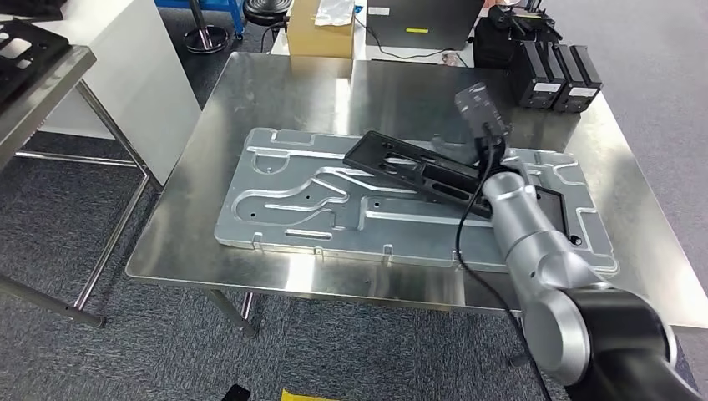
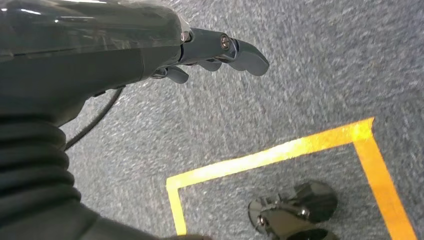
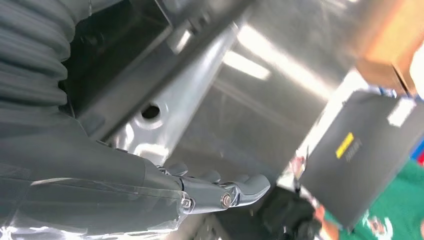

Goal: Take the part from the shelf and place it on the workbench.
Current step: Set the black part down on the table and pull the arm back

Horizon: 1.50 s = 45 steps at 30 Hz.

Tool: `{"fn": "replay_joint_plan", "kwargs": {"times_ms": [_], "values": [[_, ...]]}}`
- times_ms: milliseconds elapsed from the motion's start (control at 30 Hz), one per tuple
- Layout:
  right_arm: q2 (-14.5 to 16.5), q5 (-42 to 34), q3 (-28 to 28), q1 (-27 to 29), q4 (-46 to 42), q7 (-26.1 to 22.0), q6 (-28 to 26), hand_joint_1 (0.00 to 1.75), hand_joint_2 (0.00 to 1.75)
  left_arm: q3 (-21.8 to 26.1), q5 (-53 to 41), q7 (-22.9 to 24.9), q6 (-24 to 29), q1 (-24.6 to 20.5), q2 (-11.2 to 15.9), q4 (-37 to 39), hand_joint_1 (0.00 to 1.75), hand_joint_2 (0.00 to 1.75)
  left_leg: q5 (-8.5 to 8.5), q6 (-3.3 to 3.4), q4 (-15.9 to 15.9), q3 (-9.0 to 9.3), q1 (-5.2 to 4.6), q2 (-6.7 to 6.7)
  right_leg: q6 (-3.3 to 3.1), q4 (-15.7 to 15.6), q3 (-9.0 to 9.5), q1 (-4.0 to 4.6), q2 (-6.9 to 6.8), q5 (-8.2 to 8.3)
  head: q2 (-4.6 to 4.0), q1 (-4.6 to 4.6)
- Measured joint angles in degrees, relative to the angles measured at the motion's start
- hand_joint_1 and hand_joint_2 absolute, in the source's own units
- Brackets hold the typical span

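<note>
The black part, a long flat frame with cut-outs, lies aslant on the large silver pressed plate on the steel workbench. My right arm reaches over the bench and crosses the part right of its middle. My right hand hovers just past the part's back edge, above the plate. In the right wrist view the hand has its fingers stretched out with nothing between them, and the black part lies behind the palm. My left hand hangs over the carpet and holds nothing.
Black boxes stand at the bench's back right corner. Behind it are a cardboard box and a dark case. The shelf stands at the left. A person in green is beyond the bench. Yellow tape marks the floor.
</note>
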Motion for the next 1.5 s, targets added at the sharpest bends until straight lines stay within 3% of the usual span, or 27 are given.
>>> {"fn": "replay_joint_plan", "kwargs": {"times_ms": [33,100,133,167,200,233,267,333,367,500,567,633,667,700,733,800,867,1000,1067,1133,1167,1200,1233,1300,1367,1500], "values": [[-0.55,-0.36,-0.64,-0.33,-0.14,0.0,0.08,0.0,1.75,0.0,0.0,-0.13,0.08,-0.12,0.0,0.0,0.0,0.0,0.14,0.33,-0.18,0.06,0.08,0.05,0.26,2.13,-0.96,-0.07,0.01,-1.3,0.0,0.01],[-1.45,-1.78,-1.84,-0.72,-0.22,0.09,0.4,0.0,0.87,0.0,-0.03,-0.49,0.28,-0.39,0.0,0.0,0.0,0.0,0.2,0.71,-0.26,0.05,0.09,0.15,0.62,9.24,-4.33,-0.12,0.0,-4.75,0.0,0.03],[-1.94,-3.16,-2.61,-0.74,-0.21,0.17,0.88,0.0,0.87,0.0,-0.06,-0.73,0.4,-0.48,0.0,0.0,0.0,0.0,0.2,0.79,-0.26,0.05,0.07,0.16,0.75,12.67,-6.01,-0.14,0.0,-5.91,0.0,0.03],[-2.6,-5.13,-3.68,-0.75,-0.2,0.26,1.78,0.0,0.44,0.0,-0.1,-1.01,0.53,-0.53,0.0,0.0,0.0,0.0,0.19,0.85,-0.26,0.05,0.06,0.13,0.8,14.54,-7.0,-0.16,-0.01,-6.12,0.0,0.03],[-3.4,-7.57,-5.06,-0.84,-0.19,0.32,3.06,0.0,0.44,0.0,-0.15,-1.28,0.66,-0.56,-0.01,0.0,0.0,0.0,0.19,0.89,-0.25,0.08,0.05,0.04,0.77,14.28,-6.95,-0.17,-0.01,-5.25,0.0,0.03],[-4.34,-10.53,-6.78,-1.04,-0.19,0.37,4.63,0.0,0.44,-0.01,-0.2,-1.55,0.77,-0.6,-0.01,0.0,0.0,0.0,0.18,0.89,-0.24,0.13,0.05,-0.08,0.64,11.84,-5.83,-0.17,-0.01,-3.51,0.0,0.03],[-5.35,-13.77,-8.78,-1.35,-0.2,0.42,6.38,0.0,0.0,-0.02,-0.22,-1.82,0.91,-0.68,-0.04,0.0,0.0,0.0,0.16,0.86,-0.23,0.18,0.04,-0.22,0.42,7.85,-3.91,-0.13,-0.03,-1.37,0.0,0.03],[-7.26,-19.78,-13.13,-2.08,-0.22,0.49,9.77,0.0,0.0,-0.04,-0.25,-2.25,1.2,-1.0,-0.11,0.0,0.0,0.0,0.09,0.59,-0.17,0.11,-0.2,-0.45,-0.01,0.81,-0.56,0.17,-0.05,1.13,0.0,0.01],[-8.05,-21.97,-15.31,-2.37,-0.23,0.51,11.09,0.0,0.0,-0.04,-0.23,-2.42,1.34,-1.19,-0.15,0.0,0.0,0.0,0.07,0.37,-0.17,0.03,-0.3,-0.52,-0.17,-0.94,0.19,0.32,-0.04,1.46,0.0,-0.01],[-9.8,-25.75,-21.17,-2.67,-0.22,0.06,14.35,0.0,0.0,-0.04,-0.08,-2.75,1.67,-1.63,-0.2,0.0,0.0,0.0,-0.72,-0.81,0.47,-0.23,-0.43,-0.38,-1.15,-1.94,0.45,0.09,0.12,1.6,0.0,-0.04],[-10.06,-27.89,-22.91,-2.63,-0.25,-2.15,18.97,0.0,0.0,-0.01,0.51,-2.82,1.87,-1.66,-0.2,0.0,0.0,0.0,-3.59,-1.19,5.14,-2.16,-0.39,-0.1,-1.71,-2.24,0.62,-0.11,0.15,1.74,0.0,-0.12],[-10.02,-29.17,-24.1,-1.95,-0.66,-6.65,24.65,0.0,0.0,0.38,1.84,-2.99,2.01,-1.55,-0.21,0.0,0.0,0.0,-6.89,-1.34,12.61,-5.53,-0.33,-0.01,-1.99,-2.19,0.64,0.04,0.21,1.67,0.0,-0.19],[-9.82,-29.25,-24.32,-1.39,-1.09,-8.91,26.37,0.0,0.0,0.71,2.55,-3.15,2.04,-1.42,-0.21,0.0,0.0,0.0,-7.5,-1.36,15.15,-6.77,-0.32,-0.01,-2.06,-2.12,0.65,0.12,0.25,1.62,0.0,-0.18],[-9.56,-29.23,-24.34,-0.84,-1.61,-10.64,27.26,0.0,0.0,1.08,3.07,-3.34,2.07,-1.23,-0.22,0.0,0.0,0.0,-7.06,-1.32,15.71,-7.13,-0.32,0.0,-2.12,-2.03,0.66,0.2,0.3,1.56,0.0,-0.17],[-9.23,-29.21,-24.34,-0.37,-2.1,-11.78,27.54,0.0,0.0,1.35,3.41,-3.52,2.08,-1.05,-0.22,0.0,0.0,0.0,-5.64,-1.2,14.11,-6.49,-0.33,0.0,-2.17,-1.91,0.68,0.27,0.36,1.49,0.0,-0.18],[-8.41,-29.05,-24.18,0.57,-3.32,-14.01,27.81,0.0,0.0,1.82,3.97,-3.69,2.1,-0.82,-0.21,0.0,0.0,0.0,-1.79,-0.59,6.54,-3.09,-0.52,0.01,-2.08,-1.69,0.72,0.46,0.43,1.28,0.0,-0.17],[-7.22,-28.88,-23.2,2.58,-6.28,-17.78,28.22,0.0,0.0,2.5,4.8,-3.63,1.99,-0.68,-0.25,0.0,0.0,0.0,0.11,-0.05,0.82,-0.49,-0.75,0.04,-1.75,-1.51,0.66,0.65,0.34,1.18,0.01,-0.14],[-2.9,-28.43,-15.92,13.8,-22.28,-20.81,24.26,0.0,0.0,4.0,6.32,-2.84,1.23,0.67,-0.56,0.0,0.0,0.0,0.82,0.6,-1.0,0.47,-0.44,0.14,-0.86,-1.27,0.73,0.63,0.23,0.77,0.01,-0.1],[-0.66,-27.16,-8.9,21.04,-33.44,-20.3,19.81,0.0,0.0,4.55,6.74,-2.62,0.95,1.23,-0.84,0.0,0.0,0.0,1.4,1.03,-1.79,0.64,-0.18,0.45,-0.42,2.1,-0.53,0.55,0.27,-2.27,0.01,0.06],[0.47,-25.37,-2.61,25.93,-41.24,-20.03,15.98,0.0,0.0,4.86,6.89,-2.62,0.8,1.42,-1.07,0.0,0.0,0.0,1.65,1.16,-1.74,0.2,-0.33,0.65,-0.01,8.77,-2.99,0.17,0.26,-6.43,0.01,0.17],[0.67,-24.12,0.03,28.41,-45.27,-20.08,14.02,0.0,0.0,5.03,6.9,-2.63,0.73,1.55,-1.15,0.0,0.0,0.0,1.73,1.13,-1.62,-0.06,-0.33,0.64,0.17,11.54,-3.8,-0.04,0.25,-7.69,0.0,0.19],[0.85,-22.49,3.05,31.03,-49.84,-20.22,11.83,0.0,0.0,5.22,6.91,-2.62,0.67,1.76,-1.22,0.0,0.0,0.0,1.81,1.08,-1.45,-0.29,-0.28,0.56,0.33,12.69,-3.78,-0.24,0.24,-7.94,-0.01,0.22],[0.94,-20.81,5.75,33.53,-54.06,-20.38,9.85,0.0,0.0,5.4,6.91,-2.61,0.61,2.03,-1.26,0.0,0.0,0.0,1.87,0.95,-1.23,-0.53,-0.21,0.49,0.45,11.81,-2.8,-0.45,0.22,-7.23,-0.01,0.24],[1.07,-17.81,10.81,36.73,-60.73,-20.72,7.03,0.0,0.0,5.61,6.87,-2.57,0.5,2.37,-1.29,0.0,0.0,0.0,2.01,0.48,-0.65,-1.1,-0.1,0.53,0.6,5.23,1.19,-0.85,0.14,-4.61,0.0,0.24],[1.18,-15.69,14.25,38.5,-65.15,-21.13,5.11,0.0,0.0,5.66,6.75,-2.48,0.45,2.22,-1.31,0.0,0.0,0.0,2.3,-0.24,-0.29,-1.64,-0.21,0.58,0.43,-0.07,3.86,-0.77,0.18,-2.95,0.01,0.17],[1.26,-9.37,20.1,42.41,-72.69,-21.06,-0.76,0.0,0.0,5.67,6.23,-1.57,0.43,2.41,-1.38,0.0,0.0,0.0,2.97,-1.95,-0.47,-2.15,-0.03,0.37,-1.39,-1.11,3.41,-0.21,0.24,-1.34,0.0,0.17]]}}
